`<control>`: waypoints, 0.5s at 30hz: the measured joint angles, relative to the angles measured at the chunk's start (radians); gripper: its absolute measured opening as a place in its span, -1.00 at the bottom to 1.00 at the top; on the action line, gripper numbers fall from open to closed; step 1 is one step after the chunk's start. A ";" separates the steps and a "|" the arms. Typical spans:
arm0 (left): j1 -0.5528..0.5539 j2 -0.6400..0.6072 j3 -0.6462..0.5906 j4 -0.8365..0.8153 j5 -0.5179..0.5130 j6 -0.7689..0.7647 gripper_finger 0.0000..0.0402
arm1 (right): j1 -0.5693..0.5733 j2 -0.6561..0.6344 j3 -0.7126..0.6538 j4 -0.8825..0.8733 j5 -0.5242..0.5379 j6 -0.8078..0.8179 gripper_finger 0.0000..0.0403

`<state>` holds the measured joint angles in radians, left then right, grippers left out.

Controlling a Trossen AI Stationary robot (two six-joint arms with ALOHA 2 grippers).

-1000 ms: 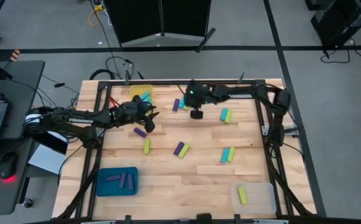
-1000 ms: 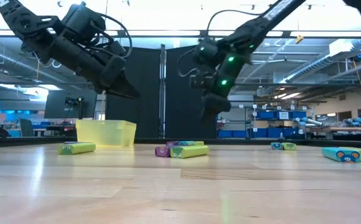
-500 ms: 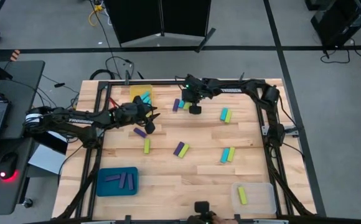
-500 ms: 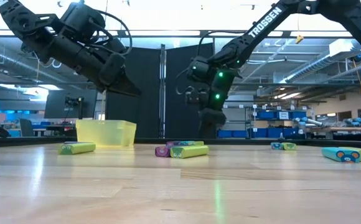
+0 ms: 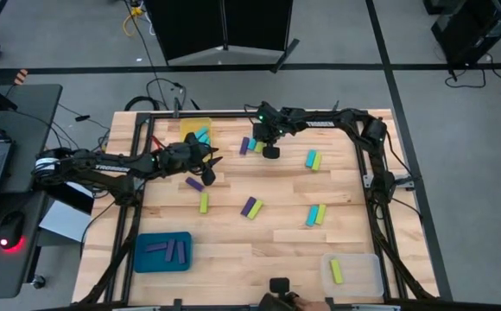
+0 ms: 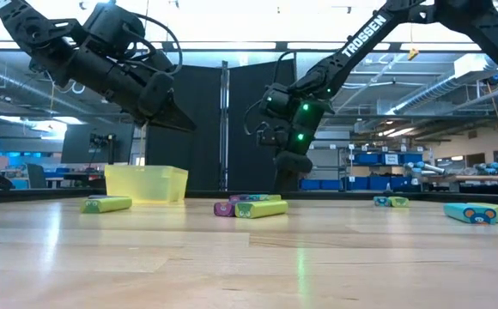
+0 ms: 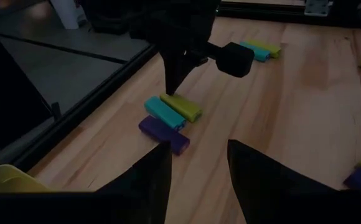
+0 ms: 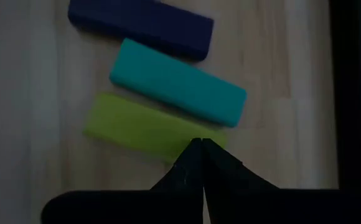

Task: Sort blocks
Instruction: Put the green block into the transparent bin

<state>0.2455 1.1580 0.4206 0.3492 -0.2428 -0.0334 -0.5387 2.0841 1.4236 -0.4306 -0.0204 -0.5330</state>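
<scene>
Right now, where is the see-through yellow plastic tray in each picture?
High view: the see-through yellow plastic tray sits at the table's far edge, left of centre.
Low view: it stands on the table at left.
Left wrist view: only a yellow edge in a corner, likely its rim.
Right wrist view: not in it.
Shared landmark: the shut right gripper above three blocks.

Three blocks (image 8: 168,87) side by side

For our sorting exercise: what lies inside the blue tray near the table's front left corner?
Inside the blue tray lie purple blocks, about three, side by side. No other colour shows in it. Nothing covers the tray, so its whole floor is in view from above.
</scene>
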 joint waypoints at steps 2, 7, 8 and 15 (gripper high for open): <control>0.000 0.000 0.000 -0.001 0.000 0.000 -0.19 | -0.005 0.007 0.002 0.013 -0.002 0.000 -0.96; 0.000 0.000 0.000 -0.001 -0.001 -0.001 -0.19 | -0.007 -0.004 0.002 -0.039 0.022 0.092 -0.96; 0.000 0.000 0.001 -0.001 -0.001 -0.001 -0.19 | -0.006 -0.009 0.001 -0.062 0.035 0.119 -0.96; 0.000 0.000 0.001 0.000 -0.002 -0.001 -0.19 | 0.016 -0.019 0.004 -0.225 0.065 0.413 -0.95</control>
<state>0.2455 1.1580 0.4213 0.3489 -0.2444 -0.0346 -0.5223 2.0654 1.4281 -0.6555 0.0444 -0.1200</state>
